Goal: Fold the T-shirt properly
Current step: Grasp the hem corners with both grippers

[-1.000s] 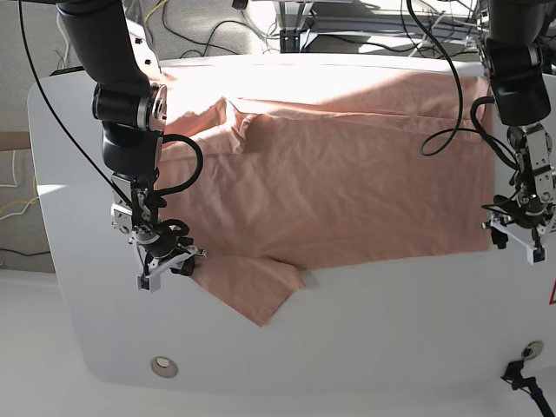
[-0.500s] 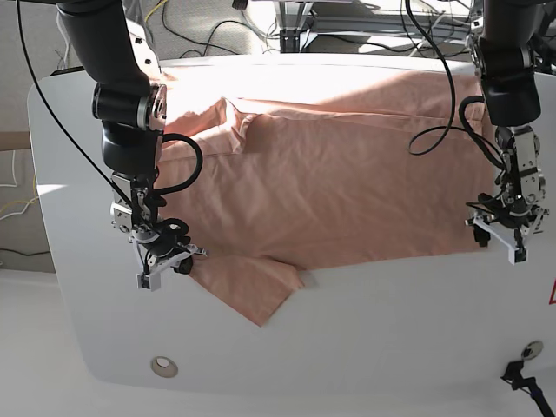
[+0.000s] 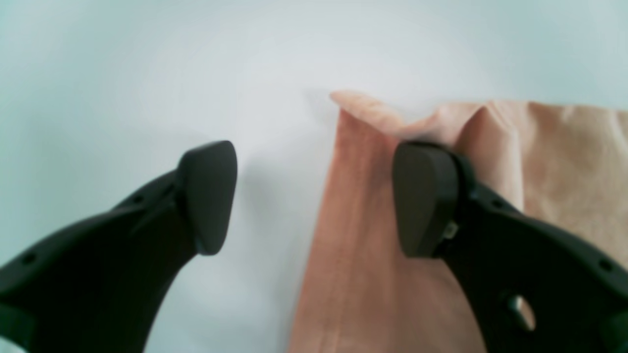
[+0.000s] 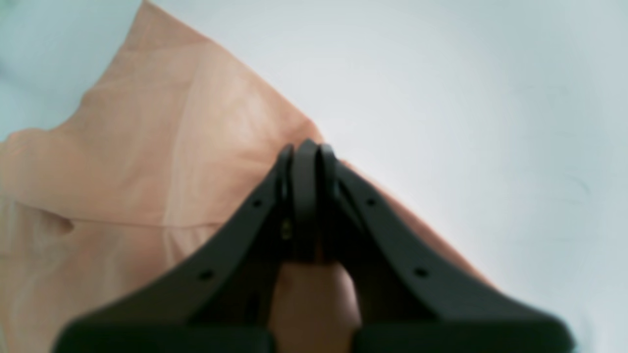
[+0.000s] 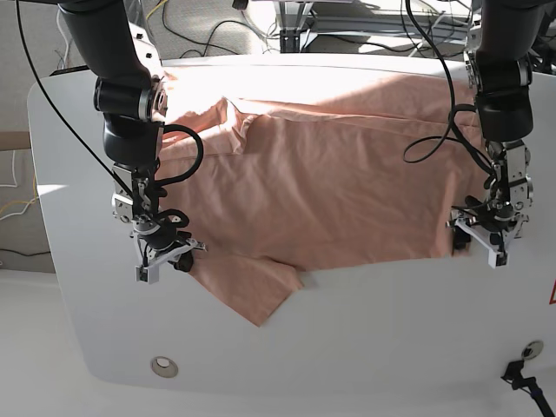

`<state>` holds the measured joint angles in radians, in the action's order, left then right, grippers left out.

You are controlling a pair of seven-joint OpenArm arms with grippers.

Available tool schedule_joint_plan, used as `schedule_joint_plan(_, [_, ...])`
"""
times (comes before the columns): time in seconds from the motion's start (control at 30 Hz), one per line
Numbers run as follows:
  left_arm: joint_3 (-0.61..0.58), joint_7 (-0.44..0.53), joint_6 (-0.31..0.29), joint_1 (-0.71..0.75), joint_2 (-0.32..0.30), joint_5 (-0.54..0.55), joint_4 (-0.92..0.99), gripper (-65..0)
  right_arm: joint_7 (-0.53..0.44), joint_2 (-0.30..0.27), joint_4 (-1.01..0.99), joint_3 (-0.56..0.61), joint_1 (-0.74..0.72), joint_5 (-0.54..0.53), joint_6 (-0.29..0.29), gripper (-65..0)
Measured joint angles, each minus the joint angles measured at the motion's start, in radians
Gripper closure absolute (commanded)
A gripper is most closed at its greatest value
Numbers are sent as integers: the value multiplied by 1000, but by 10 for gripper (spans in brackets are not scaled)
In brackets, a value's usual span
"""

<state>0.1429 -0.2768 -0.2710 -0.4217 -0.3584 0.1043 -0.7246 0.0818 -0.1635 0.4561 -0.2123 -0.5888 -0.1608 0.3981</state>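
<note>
The salmon-pink T-shirt (image 5: 330, 182) lies spread and wrinkled on the white table (image 5: 391, 330), with one sleeve pointing toward the front edge. No print shows. My right gripper (image 5: 165, 259) is at the shirt's front-left edge. In the right wrist view my right gripper (image 4: 304, 157) is shut on a pinch of the shirt (image 4: 171, 147). My left gripper (image 5: 480, 243) is at the shirt's front-right corner. In the left wrist view my left gripper (image 3: 314, 196) is open, one finger (image 3: 424, 196) on the raised corner of the cloth (image 3: 353, 255), the other over bare table.
A round metal grommet (image 5: 162, 367) sits near the table's front-left edge. Cables and frame legs (image 5: 347, 26) lie behind the table. A black connector (image 5: 521, 373) and a red-marked sign (image 5: 551, 295) are at the right edge.
My left gripper has moved left and down from beside the shirt's right edge onto the shirt's front-right corner. My right gripper has barely moved, but has closed on the cloth.
</note>
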Motion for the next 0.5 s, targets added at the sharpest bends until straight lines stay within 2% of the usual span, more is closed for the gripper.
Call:
schedule_joint_plan(0.23, [0, 4, 0, 16, -5, 1, -55, -468, -3, 0, 1, 0, 3, 0, 3, 0])
schedule_joint_plan(0.37, [0, 5, 0, 17, -32, 1, -58, -468, -3, 0, 1, 0, 3, 0, 3, 0])
schedule_joint_plan(0.5, [55, 64, 0, 17, -34, 1, -58, -468, -3, 0, 1, 0, 3, 0, 3, 0])
